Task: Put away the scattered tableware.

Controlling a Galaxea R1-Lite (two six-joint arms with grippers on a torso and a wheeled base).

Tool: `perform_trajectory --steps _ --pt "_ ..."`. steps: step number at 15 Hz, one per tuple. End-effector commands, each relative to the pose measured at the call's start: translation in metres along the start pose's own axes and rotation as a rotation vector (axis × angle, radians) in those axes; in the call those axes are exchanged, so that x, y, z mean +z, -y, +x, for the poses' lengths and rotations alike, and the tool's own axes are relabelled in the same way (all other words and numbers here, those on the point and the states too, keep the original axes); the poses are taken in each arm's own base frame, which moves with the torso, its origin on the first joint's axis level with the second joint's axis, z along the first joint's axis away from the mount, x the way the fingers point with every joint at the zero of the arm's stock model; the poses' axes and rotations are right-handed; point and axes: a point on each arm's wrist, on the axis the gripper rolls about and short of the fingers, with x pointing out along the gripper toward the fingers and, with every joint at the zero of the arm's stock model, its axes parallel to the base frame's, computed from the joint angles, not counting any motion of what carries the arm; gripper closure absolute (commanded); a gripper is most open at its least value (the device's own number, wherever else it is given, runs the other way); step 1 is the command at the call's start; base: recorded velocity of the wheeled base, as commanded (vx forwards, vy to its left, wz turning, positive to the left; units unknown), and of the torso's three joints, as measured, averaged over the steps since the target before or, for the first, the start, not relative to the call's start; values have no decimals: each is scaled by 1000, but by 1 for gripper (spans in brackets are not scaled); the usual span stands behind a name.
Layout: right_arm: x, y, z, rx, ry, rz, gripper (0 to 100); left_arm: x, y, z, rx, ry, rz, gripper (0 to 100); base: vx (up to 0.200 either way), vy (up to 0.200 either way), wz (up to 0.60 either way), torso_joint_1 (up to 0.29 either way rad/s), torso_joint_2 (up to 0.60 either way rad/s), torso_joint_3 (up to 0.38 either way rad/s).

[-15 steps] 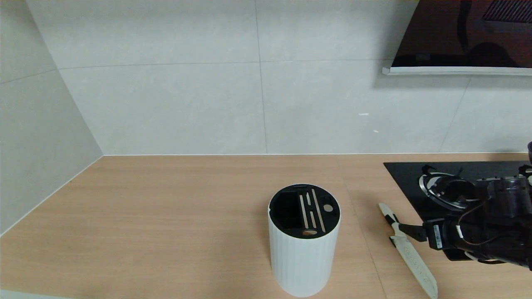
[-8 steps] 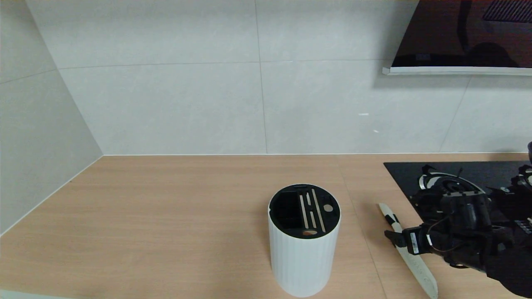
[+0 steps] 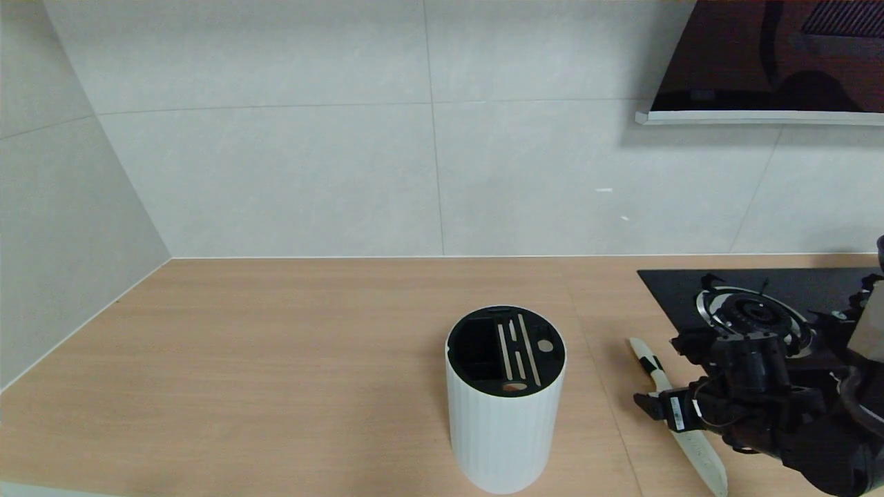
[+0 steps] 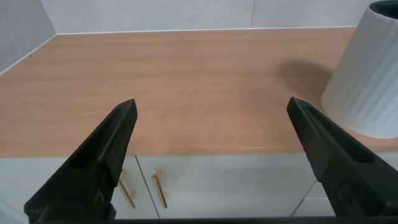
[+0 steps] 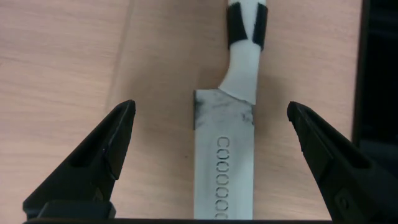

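Partly, the spread right fingers (image 3: pixel 648 405) hide the knife (image 3: pixel 704 459) mid-blade.

Knife block (image 3: pixel 505 400) upright on the bench (image 3: pixel 311 345), near its front edge. Knife (image 3: pixel 646 359) flat on the bench to the block's right, beside the hob (image 3: pixel 673 286), handle toward the wall. Right hand (image 5: pixel 210 109) above the knife, one finger on either side of the blade's heel.

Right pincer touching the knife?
Apart. Right wrist view: the open right pincer straddles the knife, with bare counter showing between it and the blade on both sides.
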Motion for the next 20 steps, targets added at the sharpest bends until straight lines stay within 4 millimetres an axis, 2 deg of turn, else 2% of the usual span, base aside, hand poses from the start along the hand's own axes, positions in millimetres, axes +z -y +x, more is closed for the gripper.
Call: perform_trajectory --steps 1,16,17,20 --pt "-9 0 8 -6 -39 -2 0 0 0 0 0 -1 0 0 0 0 0 0 0 0" --pt "-14 5 15 -27 -54 7 0 0 0 0 0 -1 0 0 0 0 0 0 0 0" --pt "-14 5 16 -27 -52 7 100 0 0 0 0 -1 0 0 0 0 0 0 0 0" --pt "-14 5 15 -27 -51 9 100 0 0 0 0 -1 0 0 0 0 0 0 0 0"
